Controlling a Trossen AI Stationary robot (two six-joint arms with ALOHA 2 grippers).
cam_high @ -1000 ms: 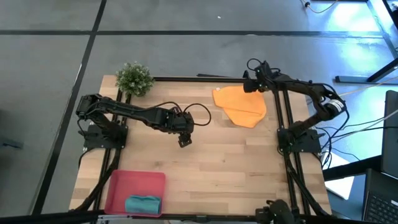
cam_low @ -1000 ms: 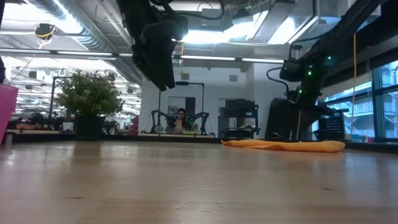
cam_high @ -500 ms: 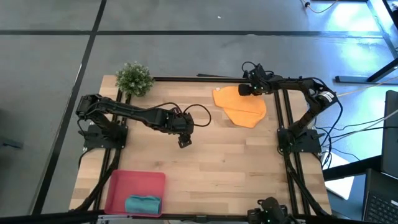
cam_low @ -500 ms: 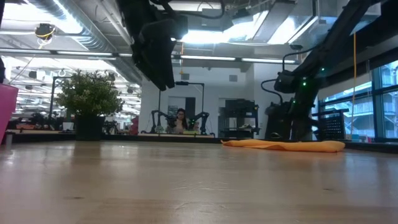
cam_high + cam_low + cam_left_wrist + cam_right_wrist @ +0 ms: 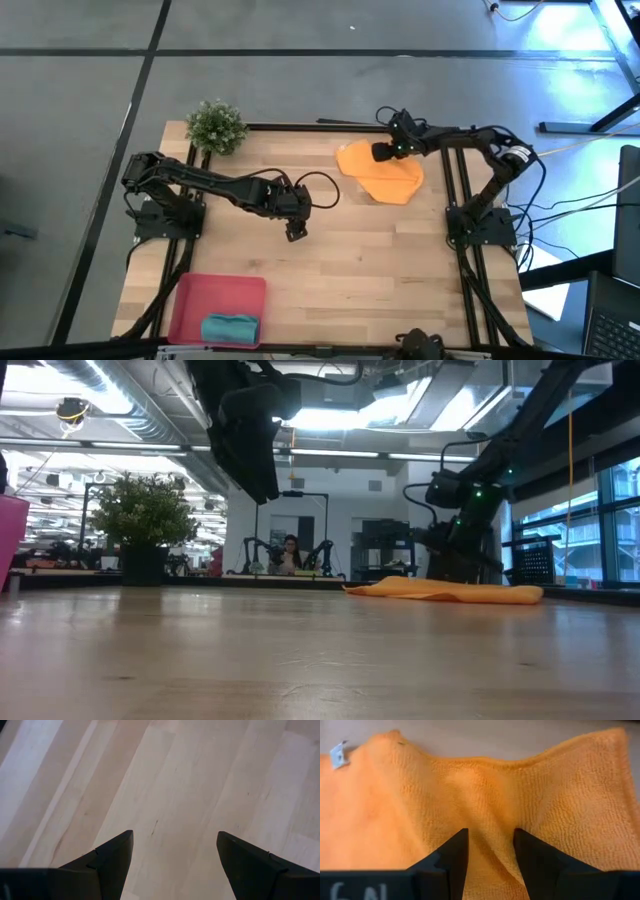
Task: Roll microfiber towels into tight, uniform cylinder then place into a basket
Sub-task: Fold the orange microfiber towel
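Note:
The orange towel lies spread and wrinkled on the table at the far right; the low view shows the towel as a flat strip. My right gripper slants down onto its far part, fingers open, with a ridge of cloth between them. My left gripper hangs open above bare wood at the table's middle. The teal towel lies bunched in the red-pink basket at the near left corner. My right gripper touches the orange towel with both fingertips, some way in from its far edge. The fingers slant down from the table's right side. A raised fold stands in the gap between them. The towel lies on the table.
A small potted plant stands at the far left corner. Black frame rails run along the table's left and right edges. Bare wood lies between the two arms and along the near right. A person sits in the room beyond the table.
My right gripper has swung from the far right corner toward the table's left edge and down onto the orange towel. The towel has slid a little toward the left edge and puckered under the fingers.

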